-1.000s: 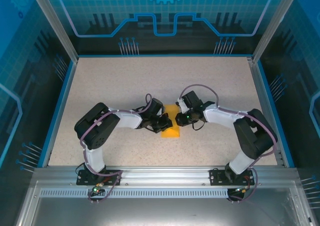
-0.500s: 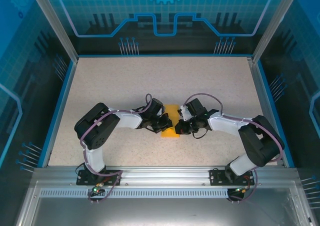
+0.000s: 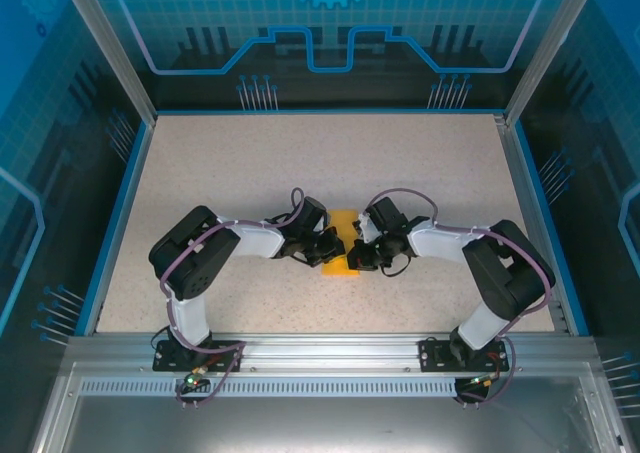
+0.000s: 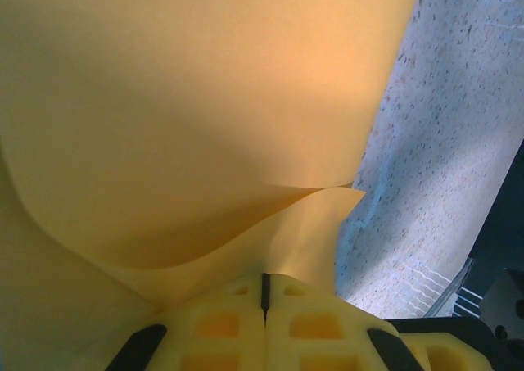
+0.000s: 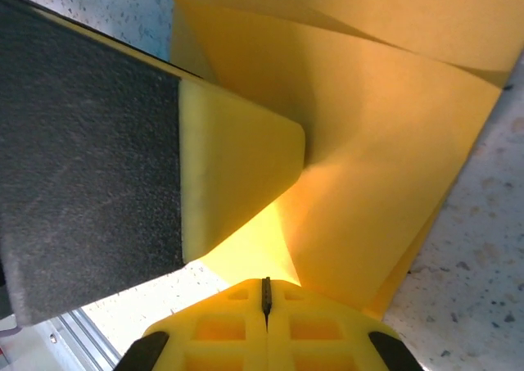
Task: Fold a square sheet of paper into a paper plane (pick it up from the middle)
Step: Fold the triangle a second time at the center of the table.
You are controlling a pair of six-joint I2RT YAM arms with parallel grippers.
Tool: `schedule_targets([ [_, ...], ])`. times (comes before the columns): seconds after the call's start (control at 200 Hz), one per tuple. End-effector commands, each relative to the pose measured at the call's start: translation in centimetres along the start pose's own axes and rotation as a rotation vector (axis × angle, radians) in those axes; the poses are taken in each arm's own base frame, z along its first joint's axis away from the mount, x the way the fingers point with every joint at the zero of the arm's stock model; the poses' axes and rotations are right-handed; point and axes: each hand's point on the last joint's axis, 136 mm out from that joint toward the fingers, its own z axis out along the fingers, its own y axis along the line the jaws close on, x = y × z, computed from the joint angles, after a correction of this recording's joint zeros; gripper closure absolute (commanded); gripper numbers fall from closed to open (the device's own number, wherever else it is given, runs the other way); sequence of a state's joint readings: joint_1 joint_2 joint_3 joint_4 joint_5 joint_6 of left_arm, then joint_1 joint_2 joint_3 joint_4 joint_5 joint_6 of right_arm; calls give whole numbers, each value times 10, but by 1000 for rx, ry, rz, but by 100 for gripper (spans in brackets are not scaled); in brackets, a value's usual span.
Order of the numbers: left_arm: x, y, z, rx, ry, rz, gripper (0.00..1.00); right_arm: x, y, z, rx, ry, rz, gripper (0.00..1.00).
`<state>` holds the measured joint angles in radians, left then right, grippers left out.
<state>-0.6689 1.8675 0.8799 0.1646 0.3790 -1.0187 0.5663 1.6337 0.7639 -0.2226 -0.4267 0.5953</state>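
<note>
The square sheet of paper [image 3: 340, 266], orange-yellow and partly folded, lies mid-table between both arms. My left gripper [image 3: 337, 245] reaches it from the left and my right gripper [image 3: 355, 253] from the right, tips almost meeting. In the left wrist view the paper [image 4: 188, 101] bulges upward and a curled flap runs down into the shut left gripper [image 4: 264, 287]. In the right wrist view a folded wedge of the paper [image 5: 368, 158] narrows into the shut right gripper [image 5: 265, 293]. A finger [image 5: 233, 174] of the left gripper presses the sheet just beyond it.
The speckled beige table [image 3: 300, 163] has a blue rim [image 3: 118, 213] on its left, right and far sides. An aluminium rail [image 3: 320, 348] carrying both arm bases runs along the near edge. Both arms lie low, elbows bent outward.
My right gripper has come down and left onto the paper's right edge and shut on it. The left gripper has stayed shut in place.
</note>
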Motion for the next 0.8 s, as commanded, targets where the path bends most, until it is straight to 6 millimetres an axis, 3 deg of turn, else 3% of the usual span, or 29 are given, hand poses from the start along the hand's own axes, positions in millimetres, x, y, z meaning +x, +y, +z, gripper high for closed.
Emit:
schedule_targets([
  [0.0, 11, 22, 8, -81, 27, -4, 100, 7, -12, 1, 24, 39, 48, 97],
  [0.495, 11, 24, 9, -87, 26, -4, 100, 42, -51, 0, 123, 92, 113, 97],
  [0.58, 11, 24, 8, -87, 24, -3, 100, 38, -45, -7, 107, 72, 99, 96],
  [0.795, 11, 24, 8, -85, 24, -4, 100, 13, -6, -19, 2, 4, 26, 96],
])
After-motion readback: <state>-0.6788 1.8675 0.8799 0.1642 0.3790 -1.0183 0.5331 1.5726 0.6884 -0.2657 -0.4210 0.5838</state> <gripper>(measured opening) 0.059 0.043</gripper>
